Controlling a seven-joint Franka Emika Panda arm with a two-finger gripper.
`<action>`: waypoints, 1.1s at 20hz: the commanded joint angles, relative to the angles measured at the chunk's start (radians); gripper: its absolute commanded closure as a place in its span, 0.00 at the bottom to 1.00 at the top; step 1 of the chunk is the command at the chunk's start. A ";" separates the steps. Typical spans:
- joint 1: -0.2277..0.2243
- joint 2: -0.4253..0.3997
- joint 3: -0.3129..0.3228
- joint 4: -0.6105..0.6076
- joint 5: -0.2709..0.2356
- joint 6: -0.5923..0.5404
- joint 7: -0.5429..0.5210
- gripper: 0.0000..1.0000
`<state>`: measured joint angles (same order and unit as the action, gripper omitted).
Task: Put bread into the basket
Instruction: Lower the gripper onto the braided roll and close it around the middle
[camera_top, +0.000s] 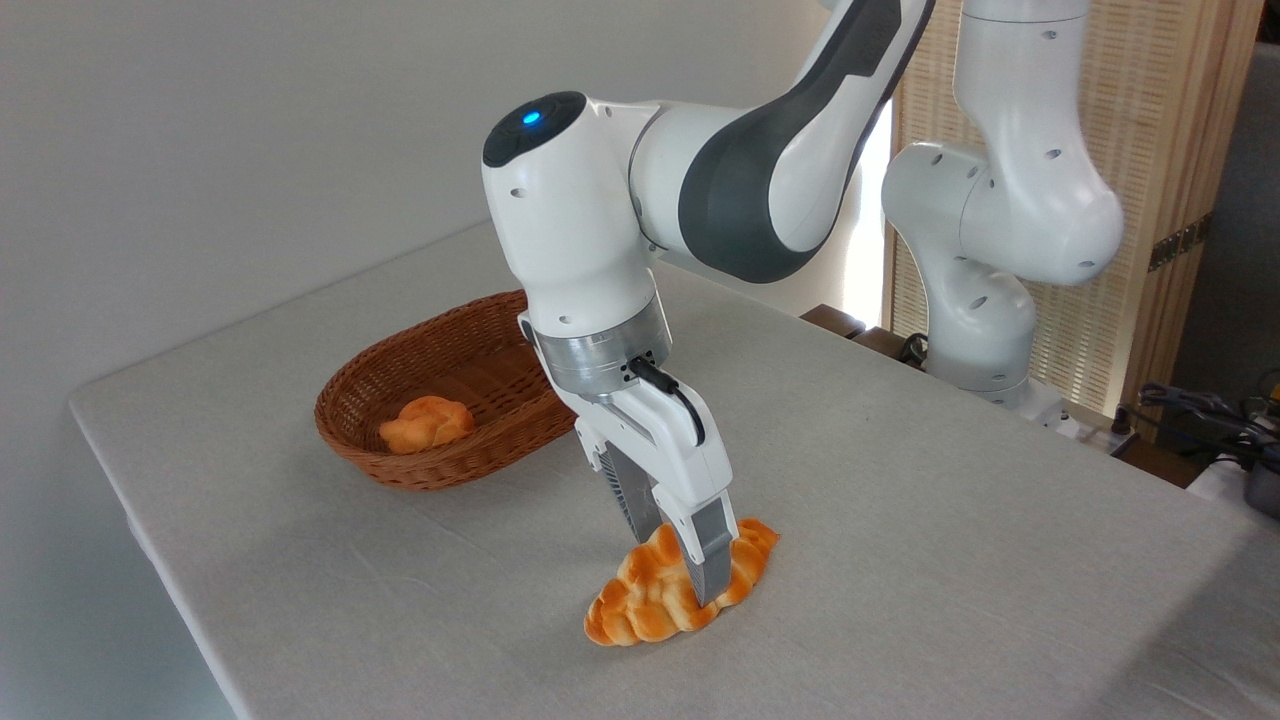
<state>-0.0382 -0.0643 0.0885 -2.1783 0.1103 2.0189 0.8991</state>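
The bread (655, 598) is showing as a glossy golden-orange braided loaf with plaited bumps and pointed ends, lying on the grey table (950, 520) at about 5 o'clock from the basket (440, 400), well apart from it. Its long axis is running from 8 o'clock to 2 o'clock, the nearer tip pointing toward 8. The gripper (685, 565) is straddling the loaf's middle, its fingers open on both sides of the bread. A small knotted roll (425, 423) is sitting inside the reddish-brown wicker basket.

Grey table (900, 520): basket (400, 460), bread (640, 605).
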 joint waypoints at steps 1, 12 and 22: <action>0.000 -0.017 0.005 -0.020 0.014 0.015 0.015 0.00; 0.000 -0.016 0.004 0.023 0.002 0.014 0.012 0.00; 0.001 0.017 0.005 0.011 0.003 0.004 0.011 0.00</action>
<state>-0.0379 -0.0566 0.0885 -2.1619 0.1123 2.0239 0.8990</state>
